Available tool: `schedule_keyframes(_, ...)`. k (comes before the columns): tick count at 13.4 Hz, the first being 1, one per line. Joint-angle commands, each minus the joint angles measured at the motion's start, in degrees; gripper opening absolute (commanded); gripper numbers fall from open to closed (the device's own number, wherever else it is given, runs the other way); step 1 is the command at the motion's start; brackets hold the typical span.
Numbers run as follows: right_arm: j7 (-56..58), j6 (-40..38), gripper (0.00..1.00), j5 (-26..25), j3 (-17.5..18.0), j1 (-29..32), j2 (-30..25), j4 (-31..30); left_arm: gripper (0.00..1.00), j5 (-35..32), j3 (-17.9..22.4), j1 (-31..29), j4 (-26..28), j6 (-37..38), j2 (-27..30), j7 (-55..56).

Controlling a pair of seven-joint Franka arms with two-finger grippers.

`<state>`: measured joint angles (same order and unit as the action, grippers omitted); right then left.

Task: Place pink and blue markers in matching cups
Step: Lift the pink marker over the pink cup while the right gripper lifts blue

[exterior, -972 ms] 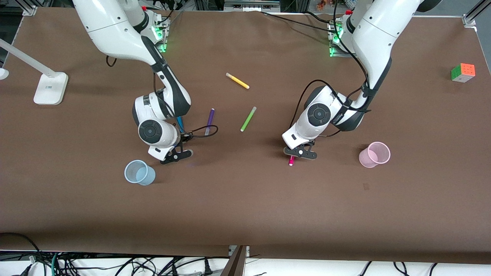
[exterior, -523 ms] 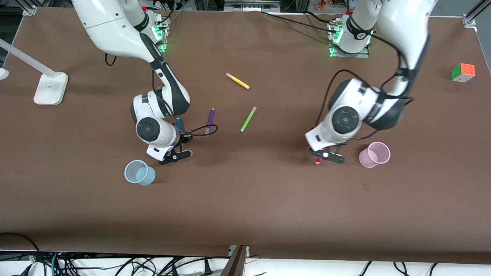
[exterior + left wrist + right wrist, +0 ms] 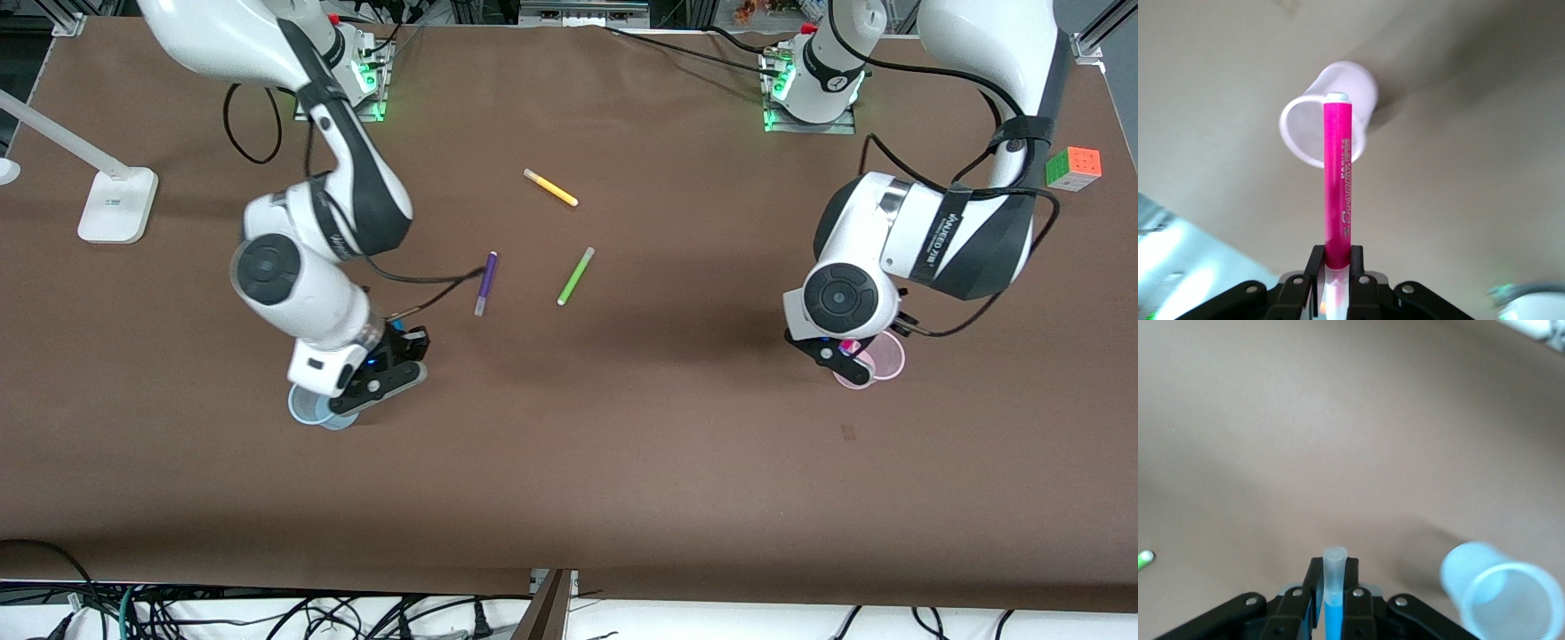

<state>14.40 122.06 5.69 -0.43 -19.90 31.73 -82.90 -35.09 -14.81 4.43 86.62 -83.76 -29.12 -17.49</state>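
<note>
My left gripper [image 3: 843, 352] is shut on the magenta-pink marker [image 3: 1338, 180] and holds it up over the light pink cup [image 3: 882, 361]. In the left wrist view the marker's tip points at the cup's mouth [image 3: 1301, 133], and the gripper [image 3: 1337, 257] clamps its pale end. My right gripper [image 3: 380, 377] is shut on the sky-blue marker [image 3: 1333, 619], pale grey end outward, and hangs beside the light blue cup [image 3: 307, 412]. In the right wrist view the blue cup [image 3: 1501, 600] lies off to one side of the gripper [image 3: 1332, 577].
A purple marker [image 3: 485, 282], a green marker [image 3: 575, 276] and a yellow marker [image 3: 550, 188] lie mid-table, farther from the front camera than the cups. A colour cube [image 3: 1073, 168] sits at the left arm's end, a white lamp base [image 3: 117, 204] at the right arm's end.
Both arms lifted their markers off the table. The left carried the pink marker sideways to over the pink cup. The right carried the blue marker toward the blue cup.
</note>
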Motion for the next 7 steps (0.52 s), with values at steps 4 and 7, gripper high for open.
schedule_keyframes(4, 36.43, -0.68, 0.01, 13.63, 0.16, 8.19, 0.52, 1.95, 0.0, -17.28, 0.13, -0.56, -1.01, 1.85, -8.31, -8.44)
schedule_keyframes(7, 51.21, -0.59, 0.01, 21.27, 0.25, 11.8, 1.48, 1.95, 0.0, -17.2, 0.13, 0.23, 1.17, 2.02, -9.73, -7.56)
